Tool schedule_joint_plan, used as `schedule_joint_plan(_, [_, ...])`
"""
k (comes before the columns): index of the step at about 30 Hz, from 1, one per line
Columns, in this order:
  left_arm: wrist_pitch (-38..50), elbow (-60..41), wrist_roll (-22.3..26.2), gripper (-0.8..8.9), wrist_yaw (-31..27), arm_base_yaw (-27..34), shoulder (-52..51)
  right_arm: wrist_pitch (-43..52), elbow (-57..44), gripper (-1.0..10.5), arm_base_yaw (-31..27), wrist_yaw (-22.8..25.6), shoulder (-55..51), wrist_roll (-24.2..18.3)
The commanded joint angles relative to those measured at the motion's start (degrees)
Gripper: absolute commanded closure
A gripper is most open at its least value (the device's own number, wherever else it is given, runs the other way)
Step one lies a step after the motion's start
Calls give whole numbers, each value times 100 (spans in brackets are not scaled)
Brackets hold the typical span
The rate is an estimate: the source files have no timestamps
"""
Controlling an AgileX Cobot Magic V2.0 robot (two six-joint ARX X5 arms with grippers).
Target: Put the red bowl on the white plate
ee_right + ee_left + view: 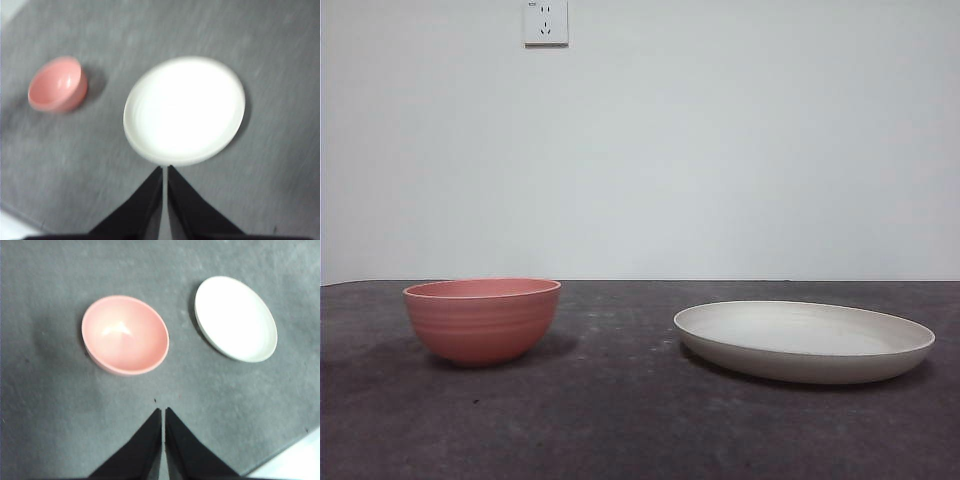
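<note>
Red bowl [482, 320]: upright and empty on the dark surface [620, 420], well apart from the white plate [804, 341], not yet moved. Left pincer [163, 412] and right pincer [164, 170]: both clenched, empty, hovering above.

Only the tips of the robot show. The left gripper [163, 412] is two matte black jaws — flat, plain wedges tapering to sharp points, a thin pale seam between them. The right gripper [164, 170] looks the same — black, smooth, without visible screws, cables or markings.
</note>
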Motion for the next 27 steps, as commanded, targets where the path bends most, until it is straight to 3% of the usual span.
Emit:
schedule_joint_plan(1, [-37,122,118,800,35,-22,44,-107,94,936,79,-2,103,-186])
schedule_joint_plan(5, [-162,122,94,680,33,-22,39,-92,94,912,111,-2,118,-181])
schedule_joint_plan(9, [-297,122,94,484,33,-22,39,-94,94,624,111,-2,118,-136])
schedule_joint_plan(11, [-297,122,74,410,33,-22,39,-94,94,572,111,0,118,-107])
schedule_joint_plan(21, [-136,122,26,377,-2,-48,177,-90,94,572,111,-2,118,-55])
schedule_joint_plan(27, [184,372,-203,378,-365,-120,824,-85,94,572,111,-2,118,-52])
